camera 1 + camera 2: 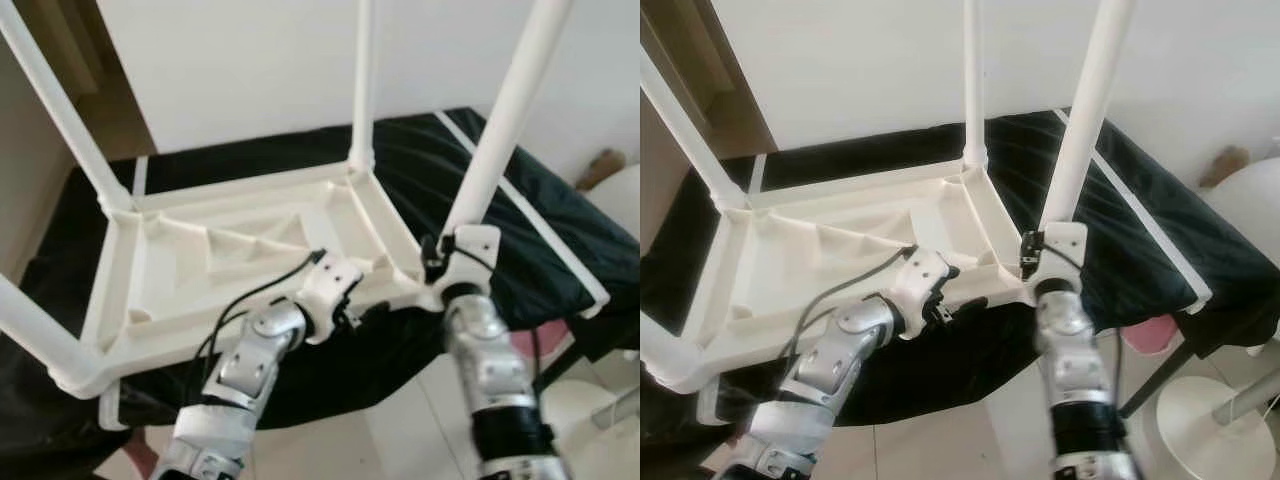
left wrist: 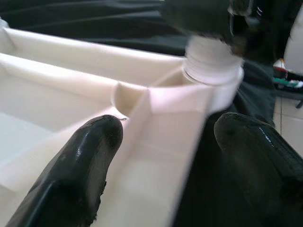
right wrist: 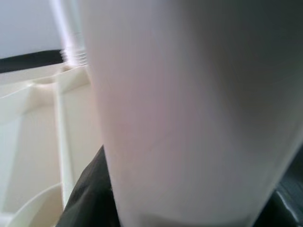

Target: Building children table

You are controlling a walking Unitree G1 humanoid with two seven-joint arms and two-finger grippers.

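Observation:
A white plastic children's table [image 1: 200, 250] lies upside down on a black-covered surface, with its legs pointing up. My right gripper [image 1: 447, 262] is at the base of the near right leg [image 1: 505, 120] and is shut on it. In the right wrist view the leg [image 3: 189, 104] sits pressed between the black fingers [image 3: 87, 201]. My left gripper [image 1: 335, 290] is at the table's near rim, just left of that corner. It is open, and its fingers [image 2: 85, 165] straddle the rim [image 2: 161, 156], one inside the tray and one outside.
Three other legs stand up: far right [image 1: 362, 80], far left [image 1: 60, 110] and near left [image 1: 30, 330]. The black cover [image 1: 540, 220] reaches past the table to the right. A white round seat [image 1: 1250, 210] and a pedestal base [image 1: 1200, 420] stand on the tiled floor at right.

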